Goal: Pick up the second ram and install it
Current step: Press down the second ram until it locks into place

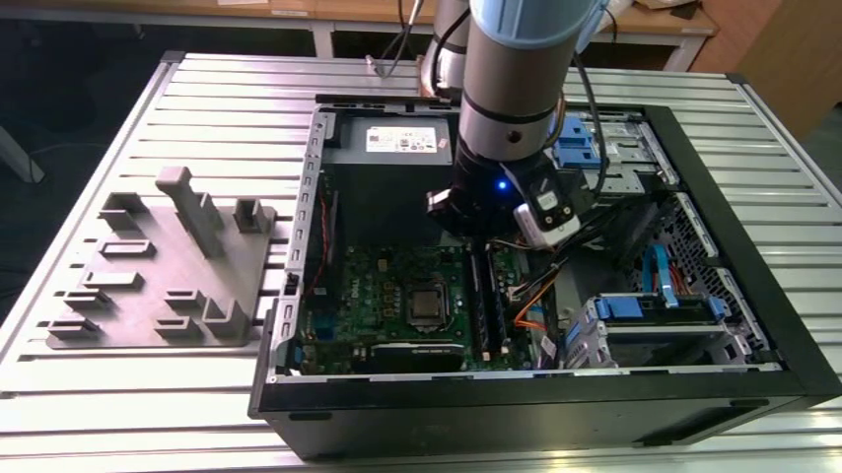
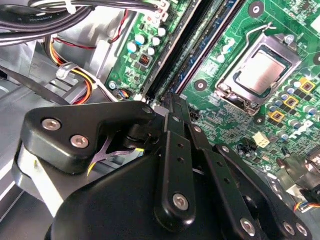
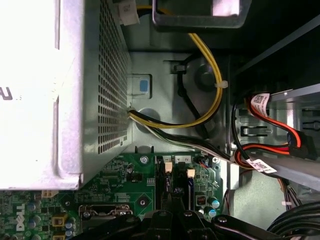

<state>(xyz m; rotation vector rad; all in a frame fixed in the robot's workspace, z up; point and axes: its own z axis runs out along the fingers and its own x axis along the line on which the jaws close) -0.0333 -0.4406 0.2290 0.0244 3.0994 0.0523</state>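
Cables (image 1: 598, 258) and power supply (image 1: 394, 148) crowding memory slots (image 1: 484, 296)

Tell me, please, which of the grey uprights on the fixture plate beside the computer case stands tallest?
The long thin fin in the far half of the plate: it rises well above the short blocks around it.

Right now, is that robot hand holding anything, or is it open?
Hand: fingers drawn together over the memory slots; whether they grip the second ram cannot be told.
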